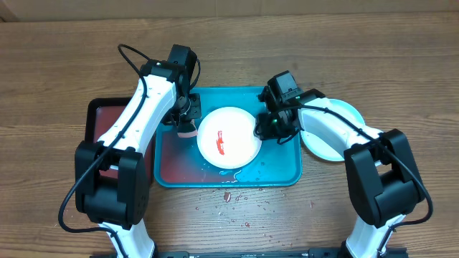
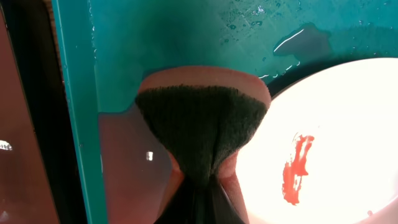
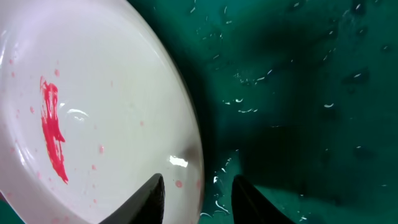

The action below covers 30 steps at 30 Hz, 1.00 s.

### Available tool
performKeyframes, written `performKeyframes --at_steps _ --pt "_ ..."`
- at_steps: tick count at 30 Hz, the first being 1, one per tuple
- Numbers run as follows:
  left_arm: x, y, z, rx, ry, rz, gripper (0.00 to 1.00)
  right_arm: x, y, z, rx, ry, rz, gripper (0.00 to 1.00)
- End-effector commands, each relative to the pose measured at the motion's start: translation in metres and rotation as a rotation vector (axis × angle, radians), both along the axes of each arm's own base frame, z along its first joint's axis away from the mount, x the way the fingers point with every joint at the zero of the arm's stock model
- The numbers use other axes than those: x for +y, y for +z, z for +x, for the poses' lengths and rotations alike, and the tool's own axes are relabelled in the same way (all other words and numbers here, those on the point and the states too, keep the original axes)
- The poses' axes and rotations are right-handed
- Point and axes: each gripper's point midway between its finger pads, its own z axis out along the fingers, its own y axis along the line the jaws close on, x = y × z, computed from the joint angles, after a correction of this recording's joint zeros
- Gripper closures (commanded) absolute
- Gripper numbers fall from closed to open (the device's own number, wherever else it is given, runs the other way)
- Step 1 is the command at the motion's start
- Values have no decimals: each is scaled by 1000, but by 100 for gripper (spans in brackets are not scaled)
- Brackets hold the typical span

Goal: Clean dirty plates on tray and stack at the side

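Observation:
A white plate (image 1: pixel 228 136) with a red sauce smear (image 1: pixel 221 141) lies in the turquoise tray (image 1: pixel 283 168). My left gripper (image 1: pixel 188 118) is shut on a sponge (image 1: pixel 188 130) with a dark green scouring face (image 2: pixel 202 124), held just off the plate's left rim (image 2: pixel 336 112). My right gripper (image 1: pixel 267 127) is open, its two fingers (image 3: pixel 200 196) straddling the plate's right rim (image 3: pixel 186 124), one over the plate and one over the wet tray floor (image 3: pixel 298 93). A pale aqua plate (image 1: pixel 337 118) lies outside the tray on the right, partly hidden by my right arm.
A dark red, black-rimmed tray (image 1: pixel 97 118) lies left of the turquoise tray, mostly under my left arm. Small red crumbs (image 1: pixel 231 199) are scattered on the wooden table in front of the tray. Water drops and a puddle (image 2: pixel 305 40) lie on the tray floor.

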Motion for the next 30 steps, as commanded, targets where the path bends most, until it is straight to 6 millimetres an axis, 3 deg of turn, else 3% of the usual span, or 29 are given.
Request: performKeyframes --at_steps 1,7,13,15,21,30 --pt "-3 -1 -2 4 -6 -11 96 -3 0 5 -22 22 -29 65" --pt "-3 -1 -2 5 -6 -10 96 -16 -21 -4 37 15 -107 81" --pt "-3 -1 -2 4 -6 -10 96 -15 -16 -5 61 -32 -98 86" --pt "-3 -1 -2 4 -6 -11 96 -14 -7 -4 110 -145 -96 96" --pt "-3 -1 -2 4 -6 -11 96 18 1 -9 225 -326 22 96" --pt "-3 -1 -2 4 -6 -10 96 53 -19 -31 201 -452 -95 96"
